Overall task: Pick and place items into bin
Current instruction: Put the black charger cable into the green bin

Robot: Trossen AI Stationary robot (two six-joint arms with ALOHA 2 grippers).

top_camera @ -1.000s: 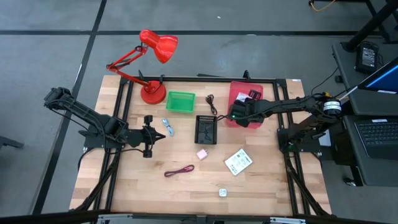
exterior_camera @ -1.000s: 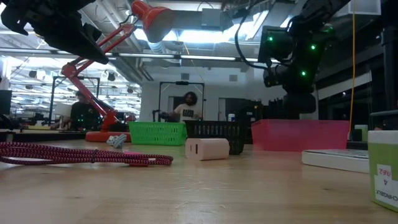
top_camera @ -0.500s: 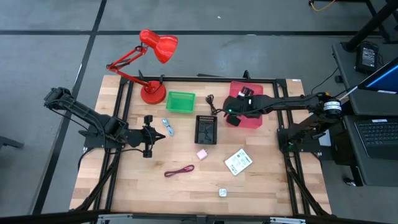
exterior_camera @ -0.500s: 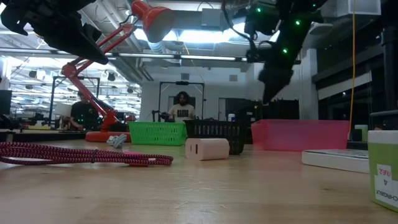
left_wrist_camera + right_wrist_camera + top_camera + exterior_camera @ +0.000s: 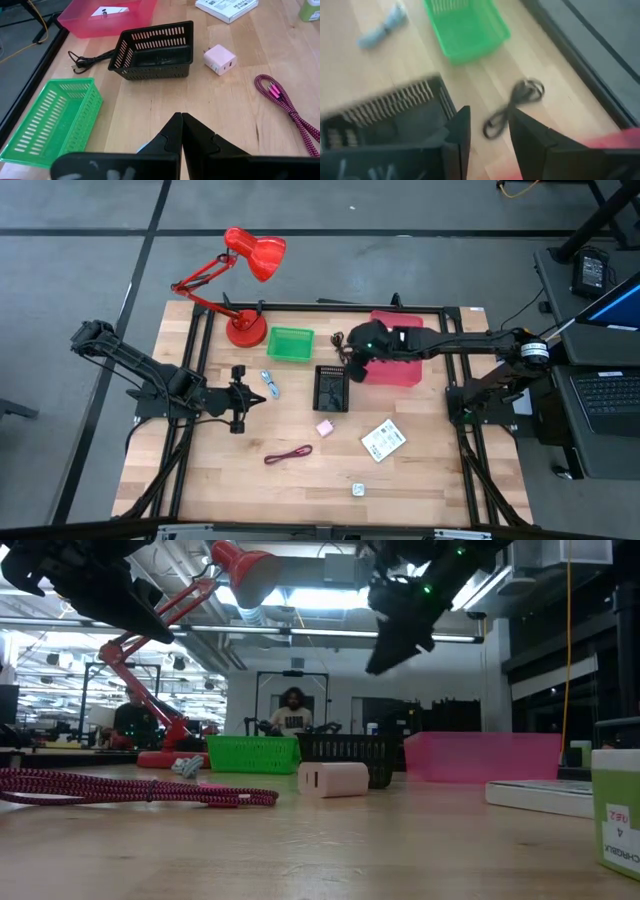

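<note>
My right gripper (image 5: 352, 352) is open and empty above the table, between the pink bin (image 5: 400, 358) and the black cord (image 5: 338, 340). In its wrist view the fingers (image 5: 489, 112) frame the black cord (image 5: 515, 106), which lies flat on the wood. One white packet (image 5: 111, 10) lies inside the pink bin. The other packet (image 5: 383, 440), the pink cube (image 5: 324, 427), the maroon cord (image 5: 288, 455), the tiny white cube (image 5: 359, 490) and the blue-white piece (image 5: 270, 384) lie on the table. My left gripper (image 5: 252, 401) waits shut at the table's left.
A black basket (image 5: 331, 387) sits just near of the right gripper and a green basket (image 5: 290, 344) to its left. The red desk lamp (image 5: 245, 290) stands at the far left corner. A black frame (image 5: 200, 350) borders the table. People show in the room behind.
My right gripper has swung from over the pink bin toward the table's left. It has risen in the low view and now hangs by the black cord. Nothing on the table has moved.
</note>
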